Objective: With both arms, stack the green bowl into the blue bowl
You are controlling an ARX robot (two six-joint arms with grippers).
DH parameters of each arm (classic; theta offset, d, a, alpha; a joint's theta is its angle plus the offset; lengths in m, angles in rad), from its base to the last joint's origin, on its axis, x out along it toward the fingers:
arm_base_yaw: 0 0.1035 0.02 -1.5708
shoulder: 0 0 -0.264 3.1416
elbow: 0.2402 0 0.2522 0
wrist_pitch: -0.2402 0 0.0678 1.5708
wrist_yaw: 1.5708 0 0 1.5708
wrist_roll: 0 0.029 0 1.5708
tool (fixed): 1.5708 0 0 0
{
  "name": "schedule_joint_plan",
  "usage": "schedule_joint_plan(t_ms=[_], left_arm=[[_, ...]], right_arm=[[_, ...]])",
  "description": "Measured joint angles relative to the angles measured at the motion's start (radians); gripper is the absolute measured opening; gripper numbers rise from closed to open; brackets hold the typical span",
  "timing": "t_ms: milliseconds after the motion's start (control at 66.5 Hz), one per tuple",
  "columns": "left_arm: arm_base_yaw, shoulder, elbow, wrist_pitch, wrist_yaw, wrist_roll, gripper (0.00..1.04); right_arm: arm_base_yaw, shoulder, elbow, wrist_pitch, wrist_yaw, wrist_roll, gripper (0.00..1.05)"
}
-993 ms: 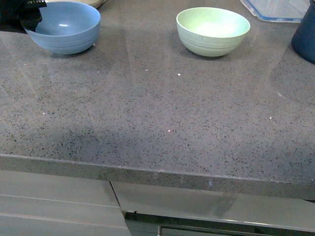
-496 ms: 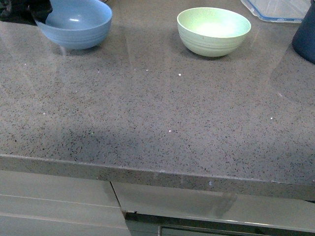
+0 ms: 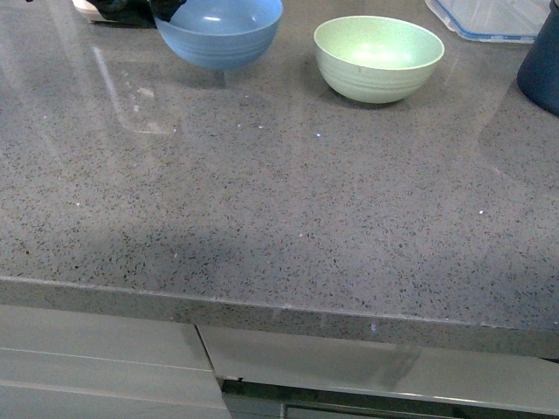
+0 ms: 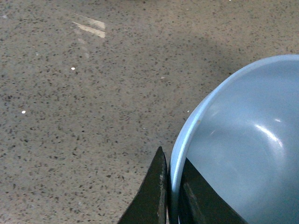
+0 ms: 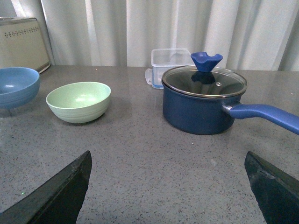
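Left hand [image 4: 171, 182] is clamped on the rim of the blue bowl [image 3: 218, 30] at top centre-left, near the green bowl [image 3: 378, 57] sitting on the desk [image 3: 262, 201], while the right hand [image 5: 168, 196] gapes wide and empty, so nothing's stacked yet!

light: soft, bright | glare: pale streaks on glossy worktop [image 3: 262, 192] | shadow: dim band near front edge | focus: sharp

Kitchen, speckled grey stone surface [image 3: 262, 192] with pale drawer fronts [image 3: 96, 349] below its edge, navy saucepan [image 5: 201, 109] with glass lid [image 5: 187, 80], clear food box [image 5: 163, 60] behind the saucepan, green bowl [image 5: 78, 101] and blue bowl [image 5: 16, 86] beside it, curtains [image 5: 140, 28] beyond
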Motion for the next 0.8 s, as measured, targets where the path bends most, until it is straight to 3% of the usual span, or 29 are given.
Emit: schedule_joint_plan(t_ms=[797], left_arm=[[-0.047, 0.046, 0.039, -0.011, -0.014, -0.014, 0.04]], right_arm=[[0.000, 0.000, 0.000, 0.000, 0.000, 0.000, 0.95]])
